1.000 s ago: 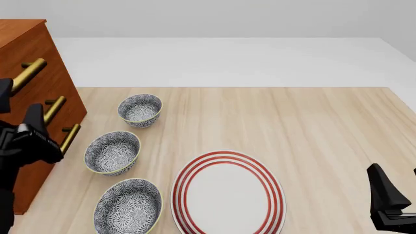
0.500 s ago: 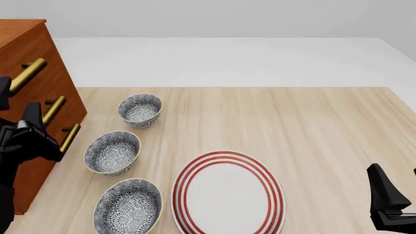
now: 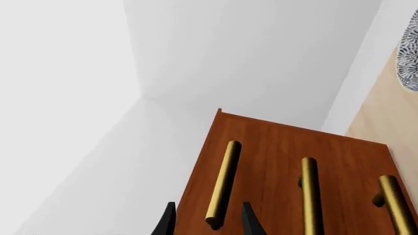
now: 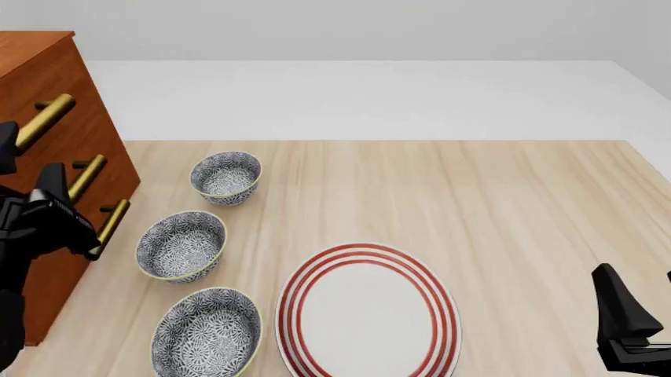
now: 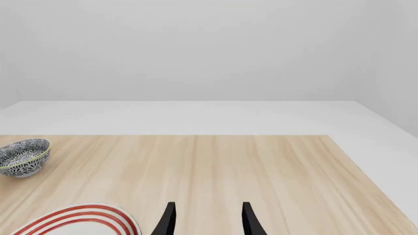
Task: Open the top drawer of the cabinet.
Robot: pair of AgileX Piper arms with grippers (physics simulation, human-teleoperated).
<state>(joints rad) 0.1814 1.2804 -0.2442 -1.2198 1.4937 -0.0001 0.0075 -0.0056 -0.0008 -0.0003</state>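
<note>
**Handle lined up between my fingers**

My left gripper (image 3: pixel 207 223) is spread wide, empty, with the top drawer's brass handle (image 3: pixel 222 183) running lengthwise straight ahead, its near end between the fingertips. The cabinet (image 4: pixel 42 94) stands at the desk's left edge, far from my right gripper (image 5: pixel 207 220), also open.
</note>
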